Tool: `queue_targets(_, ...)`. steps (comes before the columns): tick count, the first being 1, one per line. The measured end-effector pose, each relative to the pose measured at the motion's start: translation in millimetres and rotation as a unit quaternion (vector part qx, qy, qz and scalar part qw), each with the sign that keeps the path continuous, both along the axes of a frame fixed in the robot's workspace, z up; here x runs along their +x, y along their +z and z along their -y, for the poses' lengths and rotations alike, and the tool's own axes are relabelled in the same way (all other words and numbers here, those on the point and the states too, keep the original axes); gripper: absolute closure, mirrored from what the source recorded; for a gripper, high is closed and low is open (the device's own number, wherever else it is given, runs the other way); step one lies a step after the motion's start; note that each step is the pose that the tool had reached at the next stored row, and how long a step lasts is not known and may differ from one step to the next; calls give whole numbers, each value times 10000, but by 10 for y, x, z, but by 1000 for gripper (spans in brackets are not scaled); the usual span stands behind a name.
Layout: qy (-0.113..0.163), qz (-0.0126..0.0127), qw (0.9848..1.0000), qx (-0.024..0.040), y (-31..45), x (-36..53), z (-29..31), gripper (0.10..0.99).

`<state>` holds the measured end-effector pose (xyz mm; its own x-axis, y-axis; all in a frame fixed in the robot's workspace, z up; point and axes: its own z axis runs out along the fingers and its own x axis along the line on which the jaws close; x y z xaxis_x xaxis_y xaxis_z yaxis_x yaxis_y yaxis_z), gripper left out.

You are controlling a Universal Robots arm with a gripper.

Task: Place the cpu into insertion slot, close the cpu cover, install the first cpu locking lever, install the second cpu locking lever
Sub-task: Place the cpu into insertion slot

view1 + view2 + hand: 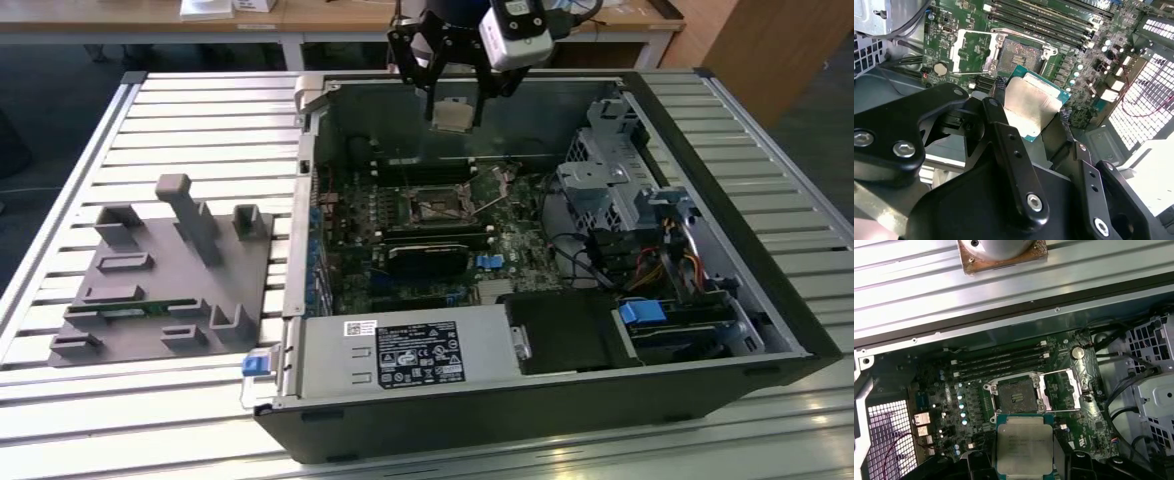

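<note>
Gripper [1026,117]: black fingers [1004,135] filled the near part of the second wrist view, clenched on the cpu [1029,107].
Cpu: held by 2 opposite edges, silvery face toward the wrist cameras, green rim showing; in the exterior view [453,114] it hung well above the slot [435,208].
Slot: open, dark centre bare [1016,399]; in the first wrist view the cpu [1024,444] sat just beside the slot, not yet over it.
Cover [1064,390]: swung back beside the slot, clear of the opening.
Doing it well, as I judge: bring the cpu square over the slot, keep it level, match its edges to the frame, then lower straight down without sliding across the contacts; release only once it sits flat.
</note>
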<state>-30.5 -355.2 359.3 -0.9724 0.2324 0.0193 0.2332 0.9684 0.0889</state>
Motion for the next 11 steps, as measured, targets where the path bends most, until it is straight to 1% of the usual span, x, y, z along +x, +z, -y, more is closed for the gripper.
queue_targets(11,-107,0,9999,0,-2,-6,-1,545)
